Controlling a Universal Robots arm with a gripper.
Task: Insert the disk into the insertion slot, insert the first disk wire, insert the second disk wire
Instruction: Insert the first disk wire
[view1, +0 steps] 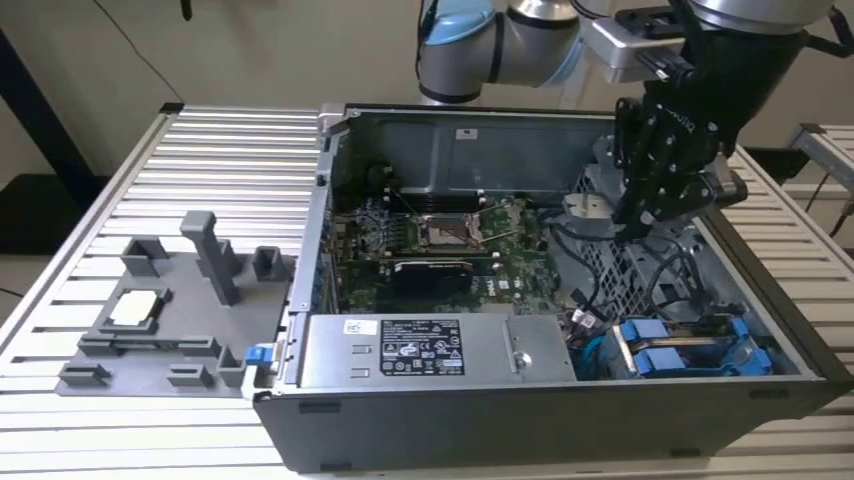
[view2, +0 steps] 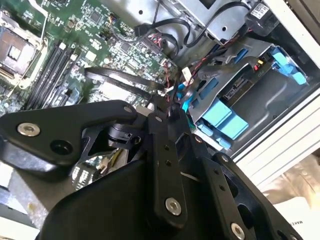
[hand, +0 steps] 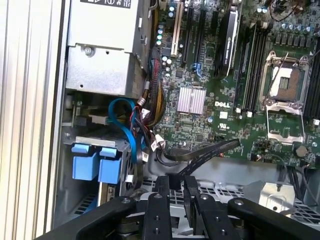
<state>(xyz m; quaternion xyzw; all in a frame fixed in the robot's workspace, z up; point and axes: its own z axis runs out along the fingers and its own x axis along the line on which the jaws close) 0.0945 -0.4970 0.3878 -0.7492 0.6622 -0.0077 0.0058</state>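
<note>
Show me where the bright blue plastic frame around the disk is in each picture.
Exterior view: the bright blue plastic carrier around the disk sits at the exterior view's lower right, beside the grey power supply box.
Second wrist view: it lies inside the grey sheet-metal cage.
First wrist view: it is beside the curling blue cable.
Shared landmark: the square silver processor socket on the green board.

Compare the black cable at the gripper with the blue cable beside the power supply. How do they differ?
The black cable doubles back in a narrow hairpin over the motherboard; the blue cable curves in a loop. The black cable's end is pinched in the gripper; the blue cable lies apart from it. Both are inside the computer case.
</note>
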